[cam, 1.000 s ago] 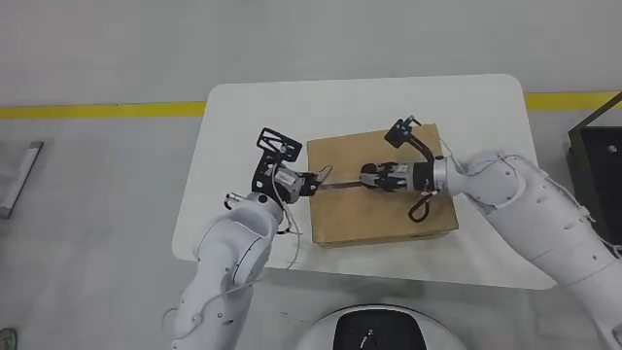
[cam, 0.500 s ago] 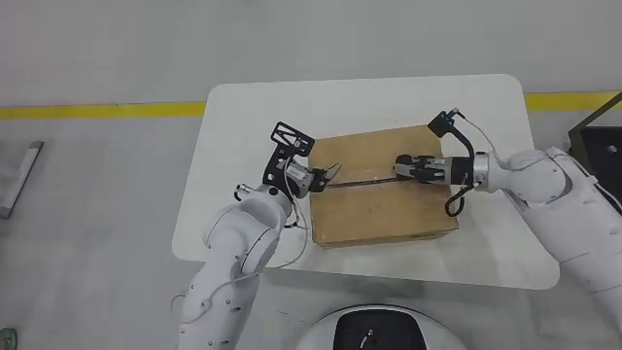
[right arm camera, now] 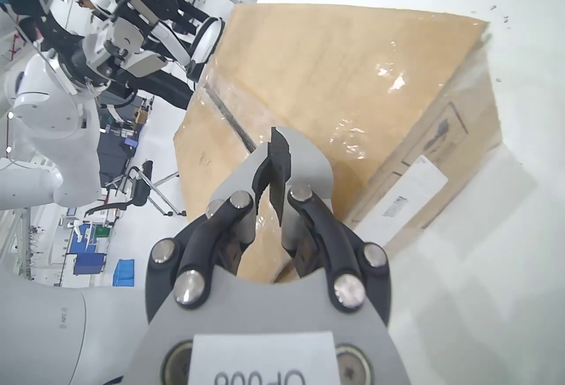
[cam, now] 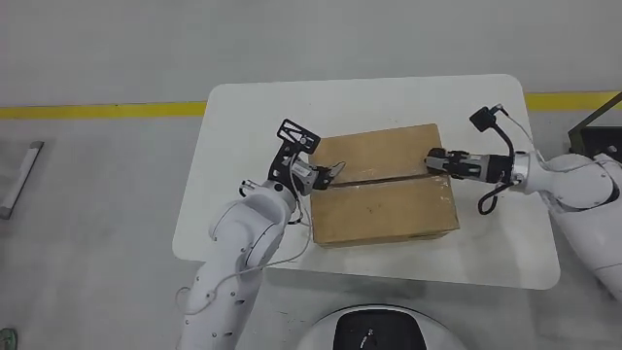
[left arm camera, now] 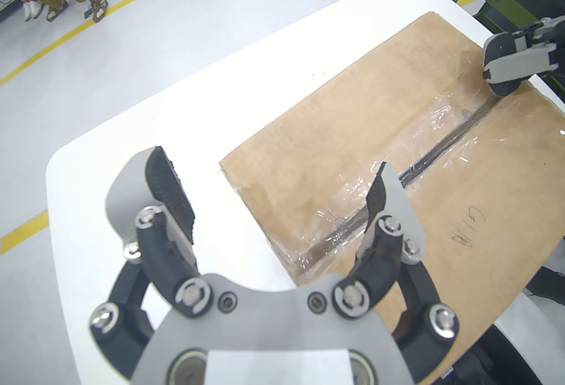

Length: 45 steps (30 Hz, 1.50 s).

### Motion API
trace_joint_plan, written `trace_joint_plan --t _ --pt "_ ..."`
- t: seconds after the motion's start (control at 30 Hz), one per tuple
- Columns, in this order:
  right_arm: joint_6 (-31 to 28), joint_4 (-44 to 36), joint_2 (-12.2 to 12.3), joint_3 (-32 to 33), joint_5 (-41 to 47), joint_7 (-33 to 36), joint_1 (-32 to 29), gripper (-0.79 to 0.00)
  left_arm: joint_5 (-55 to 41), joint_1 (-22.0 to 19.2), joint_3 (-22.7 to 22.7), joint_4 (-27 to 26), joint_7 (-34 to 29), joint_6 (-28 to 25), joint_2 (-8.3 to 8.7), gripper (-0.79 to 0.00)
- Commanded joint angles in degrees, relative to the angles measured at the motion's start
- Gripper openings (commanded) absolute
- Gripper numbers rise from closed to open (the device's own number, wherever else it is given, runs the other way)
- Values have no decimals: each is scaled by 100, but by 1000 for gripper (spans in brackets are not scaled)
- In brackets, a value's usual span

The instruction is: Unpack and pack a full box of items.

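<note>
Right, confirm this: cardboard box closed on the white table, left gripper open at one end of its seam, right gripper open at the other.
Wrong on the right gripper: it is shut, fingers pressed together, as the right wrist view shows. The cardboard box, white table and open left gripper are as stated.

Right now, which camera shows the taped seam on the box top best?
The left wrist view: the seam runs nearly its whole length across the box, wrinkled clear tape plain. The top view shows the seam as a thin dark line. The right wrist view shows a short stretch of seam beyond the right gripper.
</note>
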Motion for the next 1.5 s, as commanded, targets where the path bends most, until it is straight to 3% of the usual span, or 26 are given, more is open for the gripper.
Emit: trace_joint_plan --t 0.0,0.17,0.3,0.6,0.83,1.1,1.2,1.47 --pt "-93 -47 46 250 167 -51 -76 -760 2 -11 14 1 -12 -5 -1 0" --pt "-149 -165 184 1076 19 -641 -559 -785 -7 -29 14 -56 -18 12 -1 0" --pt "-80 -7 226 1244 -80 -729 -982 -785 -1 -5 -21 -104 -2 14 7 0" --pt "-258 679 66 249 145 -501 -856 -785 82 65 -129 -196 23 52 29 0" --pt "-302 677 -99 -550 -88 -522 -516 -785 138 125 -175 -277 -12 98 42 0" --pt "-226 681 -154 -711 -433 -957 -249 -785 393 295 -388 -554 63 373 72 0" --pt "225 202 -69 -237 -1231 -1833 -340 -785 674 399 -511 -823 176 579 88 0" --pt "1651 -2470 92 1072 -2733 -3511 -1824 -785 803 614 -927 -1337 187 719 126 0"
